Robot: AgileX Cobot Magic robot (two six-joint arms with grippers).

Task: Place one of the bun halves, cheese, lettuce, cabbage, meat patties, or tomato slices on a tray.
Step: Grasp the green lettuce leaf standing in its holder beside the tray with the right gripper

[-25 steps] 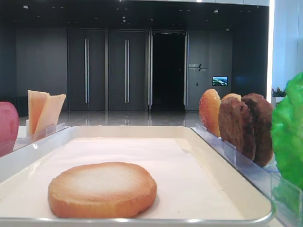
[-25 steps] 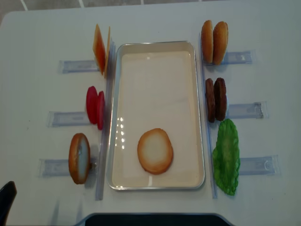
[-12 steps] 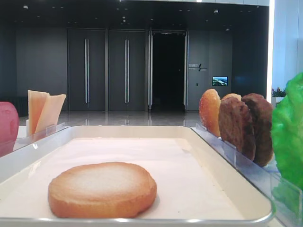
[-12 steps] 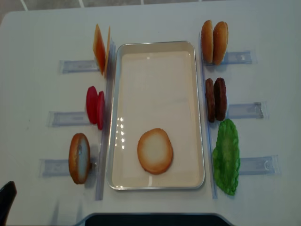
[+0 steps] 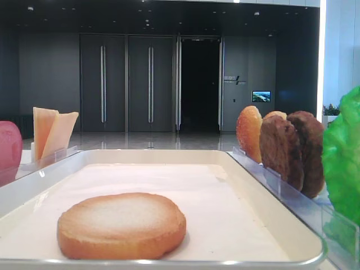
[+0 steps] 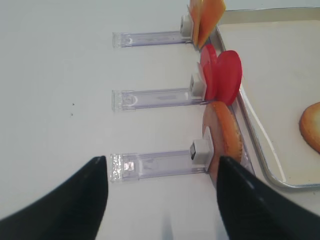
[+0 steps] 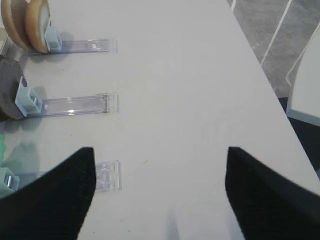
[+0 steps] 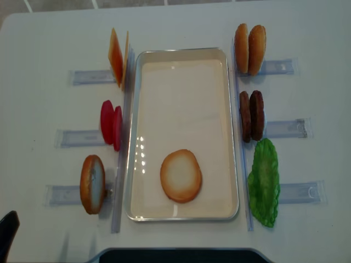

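We see one bun half [image 8: 181,176] lying flat on the tray [image 8: 184,216]; the other fillings stand upright in holders [image 8: 299,192] alongside, easy to pinch. Both jaws gape empty over the counter [image 8: 49,49].

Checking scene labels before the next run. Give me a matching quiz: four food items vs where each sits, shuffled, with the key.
Items:
1. cheese
2. tomato slices
3. meat patties
4. lettuce

Places, seen from overhead:
A. right of the tray, middle holder
B. left of the tray, far holder
C. right of the tray, near holder
D. left of the tray, middle holder

Pairs: 1-B, 2-D, 3-A, 4-C
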